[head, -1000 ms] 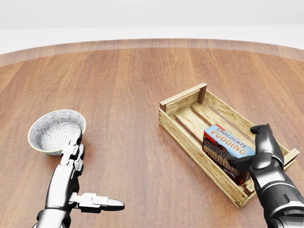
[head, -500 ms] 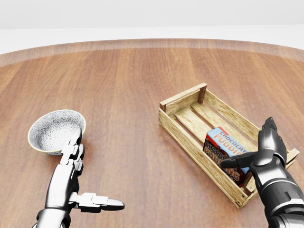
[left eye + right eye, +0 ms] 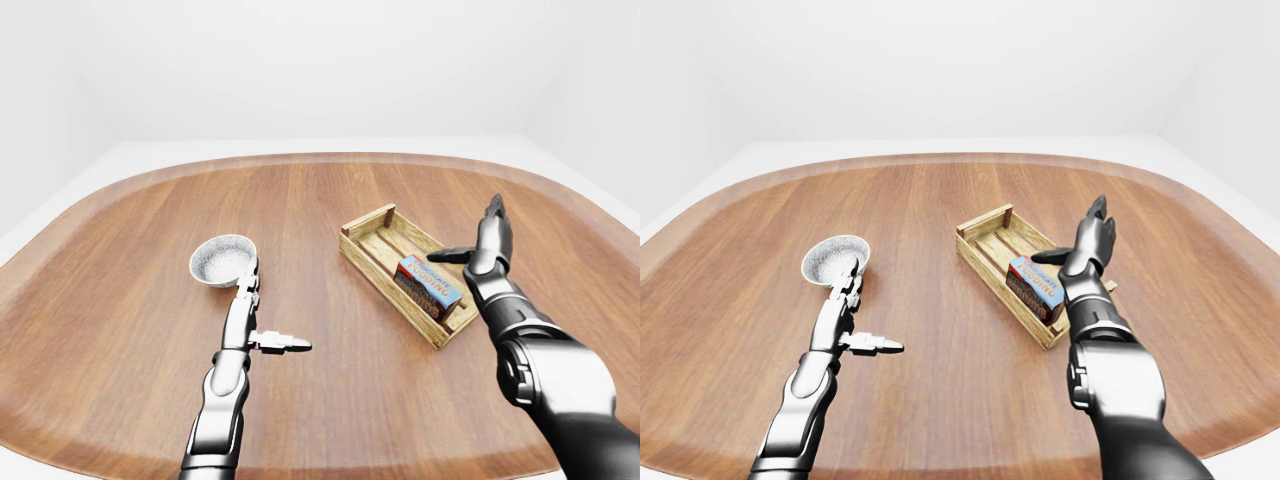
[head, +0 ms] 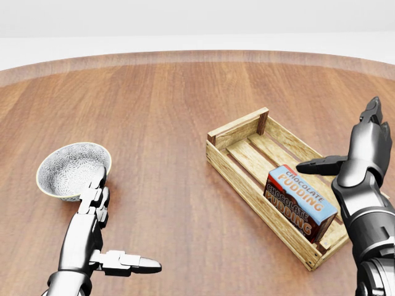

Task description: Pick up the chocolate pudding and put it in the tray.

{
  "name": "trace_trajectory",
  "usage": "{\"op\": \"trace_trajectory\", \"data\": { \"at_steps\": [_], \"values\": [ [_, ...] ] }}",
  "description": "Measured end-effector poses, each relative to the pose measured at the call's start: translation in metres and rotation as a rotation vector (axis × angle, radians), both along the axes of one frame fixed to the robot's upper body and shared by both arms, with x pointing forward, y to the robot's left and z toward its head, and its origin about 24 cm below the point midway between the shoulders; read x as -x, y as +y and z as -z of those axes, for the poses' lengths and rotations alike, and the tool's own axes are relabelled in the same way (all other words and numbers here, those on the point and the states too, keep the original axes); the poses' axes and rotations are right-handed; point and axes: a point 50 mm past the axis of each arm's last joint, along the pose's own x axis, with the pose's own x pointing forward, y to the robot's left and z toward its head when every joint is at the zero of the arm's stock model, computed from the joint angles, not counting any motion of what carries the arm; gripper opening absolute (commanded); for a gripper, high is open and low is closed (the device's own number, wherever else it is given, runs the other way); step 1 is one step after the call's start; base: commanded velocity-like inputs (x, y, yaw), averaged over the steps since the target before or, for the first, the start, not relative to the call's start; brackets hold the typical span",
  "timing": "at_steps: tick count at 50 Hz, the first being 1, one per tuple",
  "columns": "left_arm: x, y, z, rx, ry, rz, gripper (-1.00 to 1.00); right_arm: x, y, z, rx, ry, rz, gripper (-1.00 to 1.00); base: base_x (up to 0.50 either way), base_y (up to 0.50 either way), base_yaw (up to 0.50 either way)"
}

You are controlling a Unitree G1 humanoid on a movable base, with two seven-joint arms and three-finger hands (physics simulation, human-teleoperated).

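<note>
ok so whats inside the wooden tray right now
Only the chocolate pudding box, lying at the lower-right end of the tray. Bare slats show elsewhere; the slats under the box are covered.

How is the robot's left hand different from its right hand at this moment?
The left hand lies low over the table, fingers stretched flat toward the patterned bowl; the right hand is raised, fingers pointing up beside the wooden tray. The left hand's fingertips nearly meet the bowl's rim; the right hand stands clear of the chocolate pudding box lying in the tray. Both hands are open and hold nothing.
</note>
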Motion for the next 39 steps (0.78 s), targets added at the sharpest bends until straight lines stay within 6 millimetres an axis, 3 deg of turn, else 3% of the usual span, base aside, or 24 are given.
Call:
{"op": "trace_trajectory", "data": {
  "at_steps": [13,39],
  "values": [
    [0.000,0.000,0.001,0.000,0.001,-0.002,1.00,-0.015,0.001,-0.037,-0.011,-0.097,-0.023,1.00,0.00,0.00,0.00],
    [0.000,0.000,0.001,-0.002,0.002,-0.001,1.00,-0.037,0.011,-0.159,-0.004,-0.412,-0.164,1.00,0.00,0.00,0.00]
  ]
}}
